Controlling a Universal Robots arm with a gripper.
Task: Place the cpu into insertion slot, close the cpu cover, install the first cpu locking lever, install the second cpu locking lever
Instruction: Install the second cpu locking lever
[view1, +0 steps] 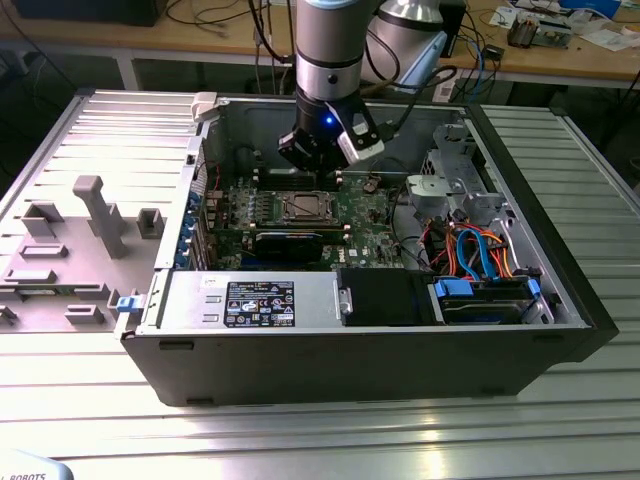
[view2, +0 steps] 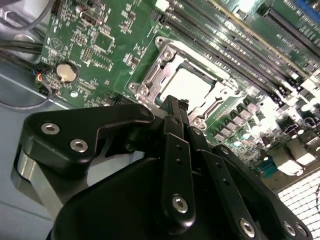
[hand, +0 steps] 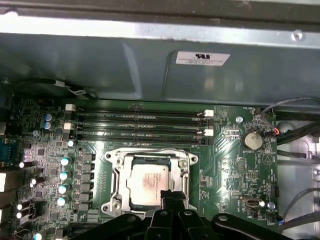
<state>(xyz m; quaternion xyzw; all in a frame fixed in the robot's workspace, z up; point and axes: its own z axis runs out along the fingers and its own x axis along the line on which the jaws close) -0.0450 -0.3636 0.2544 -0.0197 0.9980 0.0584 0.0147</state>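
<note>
While gripper (view2: 172, 102) hangs with fingers pressed together, empty, cpu (hand: 148, 182) seated under closed cpu cover (hand: 118, 163)

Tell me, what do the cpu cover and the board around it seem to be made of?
The cpu cover looks like bare stamped metal with a bright silver finish; it throws glints along its edges. The board looks like a green coated circuit laminate, with fine traces and solder points under a slightly glossy surface.

You can see most of the near edge of the cpu (hand: 150, 182); the tool (hand: 172, 196) hides only its right end in the first wrist view.
</note>
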